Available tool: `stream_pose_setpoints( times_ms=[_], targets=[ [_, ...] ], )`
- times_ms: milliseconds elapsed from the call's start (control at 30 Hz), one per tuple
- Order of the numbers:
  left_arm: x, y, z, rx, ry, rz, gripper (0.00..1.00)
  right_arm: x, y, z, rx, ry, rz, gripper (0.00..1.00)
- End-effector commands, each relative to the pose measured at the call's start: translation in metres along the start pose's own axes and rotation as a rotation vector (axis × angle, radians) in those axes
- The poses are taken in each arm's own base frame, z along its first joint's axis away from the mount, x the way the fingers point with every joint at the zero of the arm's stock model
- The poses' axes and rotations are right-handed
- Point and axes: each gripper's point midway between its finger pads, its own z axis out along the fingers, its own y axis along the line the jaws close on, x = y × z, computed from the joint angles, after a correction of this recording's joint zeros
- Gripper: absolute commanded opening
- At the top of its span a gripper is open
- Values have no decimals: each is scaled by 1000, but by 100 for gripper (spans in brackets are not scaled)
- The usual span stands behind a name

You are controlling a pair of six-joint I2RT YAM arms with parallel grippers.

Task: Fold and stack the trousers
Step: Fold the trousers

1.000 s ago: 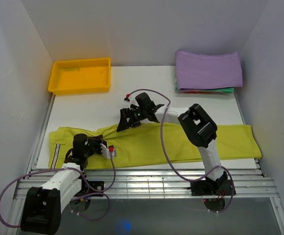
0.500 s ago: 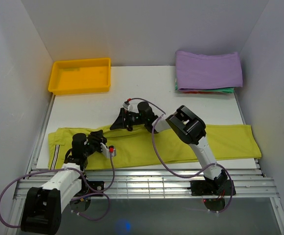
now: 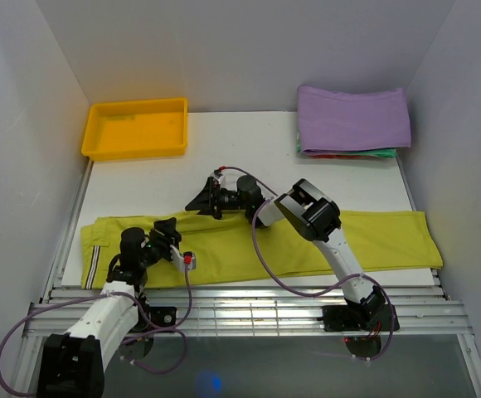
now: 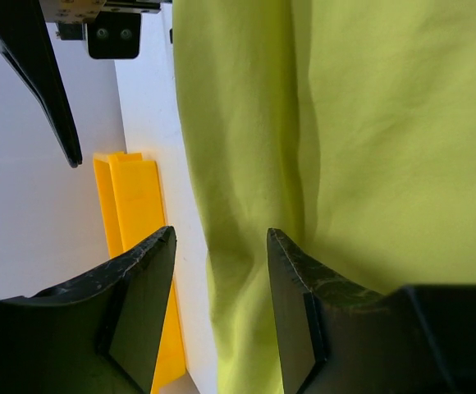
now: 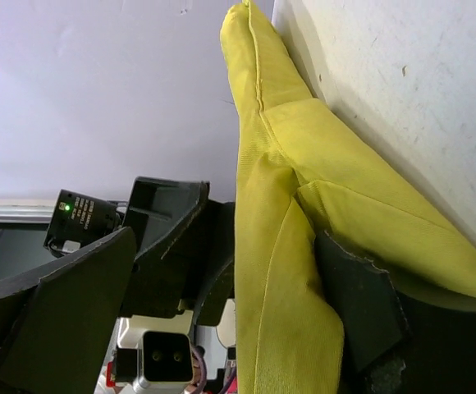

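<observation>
Trousers point(image 3: 224, 249) spread across the worktop point(image 3: 141, 186), with the left claw point(image 3: 167, 234) and right claw point(image 3: 201, 197) both open at them.
The trousers lie in a long band across the lower middle of the top view, striped waistband at the left end. The left claw sits over the cloth at lower left, its fingers point(image 4: 139, 312) spread with cloth showing in the gap. The right claw is at the band's upper edge near centre, its fingers point(image 5: 361, 320) wide apart on either side of a raised fold. A yellow tray point(image 3: 137, 131) sits upper left and a purple cloth point(image 3: 352, 116) upper right.
</observation>
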Motion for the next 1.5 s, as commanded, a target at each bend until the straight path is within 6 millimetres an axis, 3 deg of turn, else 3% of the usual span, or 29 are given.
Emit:
stream_pose_setpoints(
  times_ms=[0,67,367,533,567,667,700,733,767,833,867,1000,1033,1133,1167,1300,1467],
  targets=[
    [-22,-52,-5,141,-99,-87,59,-24,13,-4,-45,-58,-57,95],
    [-31,-38,-8,131,-142,-88,59,-30,11,-7,-42,-70,-61,95],
    [-49,-73,-20,271,-210,-101,60,-45,26,-5,-106,-86,-62,94],
    [-49,-73,-20,308,-204,-160,57,-25,41,-22,-103,-9,-79,100],
    [-50,-71,-20,310,-206,-192,57,-23,54,-26,-108,7,-101,95],
    [-56,-54,-20,319,-233,-253,55,-13,46,-39,-27,75,-152,90],
    [-57,-51,-21,327,-227,-319,55,-13,56,-42,-19,88,-193,88],
    [-57,-32,-20,305,-226,-349,54,-11,52,-45,-6,114,-273,85],
    [-59,-23,-20,298,-229,-389,54,-7,44,-49,41,134,-243,81],
    [-62,-6,-22,295,-215,-520,53,-2,46,-54,57,159,-283,80],
    [-62,18,-22,267,-214,-544,53,1,38,-57,89,176,-304,77],
    [-60,64,-25,223,-159,-772,50,7,28,-59,129,205,-367,70],
    [-60,71,-25,212,-132,-888,50,9,24,-58,137,217,-375,70],
    [-54,102,-21,188,-87,-1022,50,11,15,-58,150,214,-397,71],
    [-55,119,-21,171,-84,-1090,50,13,14,-62,152,198,-401,72],
    [-42,116,0,244,2,-1281,49,-5,28,-61,156,135,-467,74],
    [-42,120,15,274,-14,-1402,49,-18,62,-60,112,109,-573,74]
  ],
)
